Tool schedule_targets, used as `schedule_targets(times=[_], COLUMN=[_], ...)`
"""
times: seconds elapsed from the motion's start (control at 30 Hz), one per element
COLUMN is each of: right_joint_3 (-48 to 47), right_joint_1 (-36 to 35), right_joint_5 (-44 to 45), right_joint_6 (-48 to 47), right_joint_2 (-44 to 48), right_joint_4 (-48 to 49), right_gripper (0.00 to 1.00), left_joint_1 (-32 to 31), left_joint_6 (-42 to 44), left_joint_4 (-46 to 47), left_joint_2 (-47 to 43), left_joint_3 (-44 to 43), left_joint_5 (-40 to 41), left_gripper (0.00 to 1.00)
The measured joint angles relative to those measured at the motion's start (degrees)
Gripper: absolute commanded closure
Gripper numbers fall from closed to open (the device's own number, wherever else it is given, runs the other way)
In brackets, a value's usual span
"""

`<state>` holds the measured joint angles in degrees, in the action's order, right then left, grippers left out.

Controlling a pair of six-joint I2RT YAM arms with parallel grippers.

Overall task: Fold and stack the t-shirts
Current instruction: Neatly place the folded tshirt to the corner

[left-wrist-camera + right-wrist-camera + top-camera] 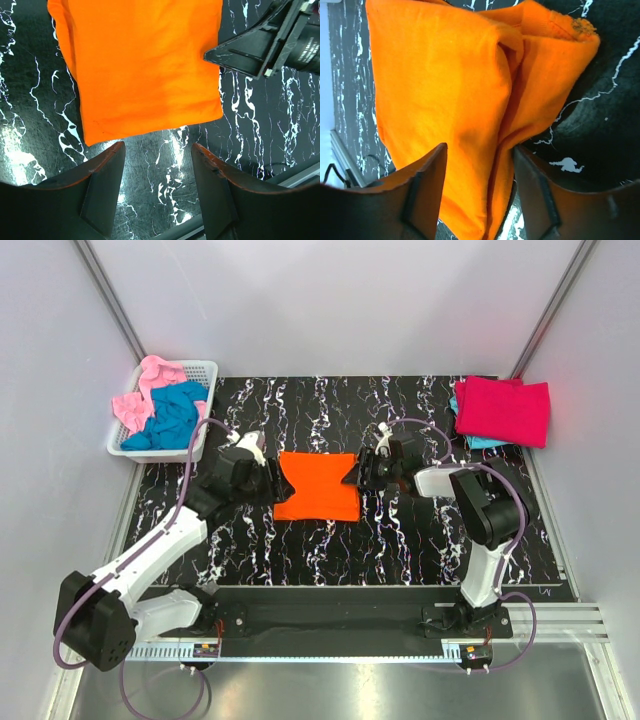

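An orange t-shirt (318, 487) lies folded into a rough rectangle in the middle of the dark marbled table. At its left edge my left gripper (268, 480) is open; in the left wrist view the gripper (158, 147) has only bare table between its fingers, and the orange shirt (145, 65) starts just past their tips. My right gripper (358, 472) is at the shirt's right edge. In the right wrist view that gripper (479, 148) stands open astride a raised fold of the orange cloth (445, 85). A crimson-pink t-shirt (503, 410) lies folded on a teal one (478, 442) at the back right.
A white lattice basket (130, 448) at the back left holds a crumpled teal t-shirt (175, 415) and a light pink one (140, 400). Grey walls close in both sides and the back. The right gripper's black finger (260, 47) shows in the left wrist view.
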<state>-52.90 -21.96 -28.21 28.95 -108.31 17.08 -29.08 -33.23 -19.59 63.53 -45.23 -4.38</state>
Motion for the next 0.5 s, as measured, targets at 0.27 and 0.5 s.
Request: schedule_targets(times=[0.27, 0.5], right_joint_3=[0.0, -6.5], right_joint_1=[0.0, 0.1], right_joint_5=[-1.6, -0.9], right_joint_6=[1.0, -1.8], right_joint_2=[-2.6, -4.2], right_joint_4=[0.7, -8.5], right_gripper=[0.98, 1.00], left_joint_1=[0.3, 0.4], left_joint_6=[0.0, 0.0], left_joint_4=[0.0, 0.0], left_joint_2=[-0.9, -1.7], left_joint_3=[0.9, 1.3], left_joint_5=[-0.4, -0.6], left_gripper=[0.39, 0.39])
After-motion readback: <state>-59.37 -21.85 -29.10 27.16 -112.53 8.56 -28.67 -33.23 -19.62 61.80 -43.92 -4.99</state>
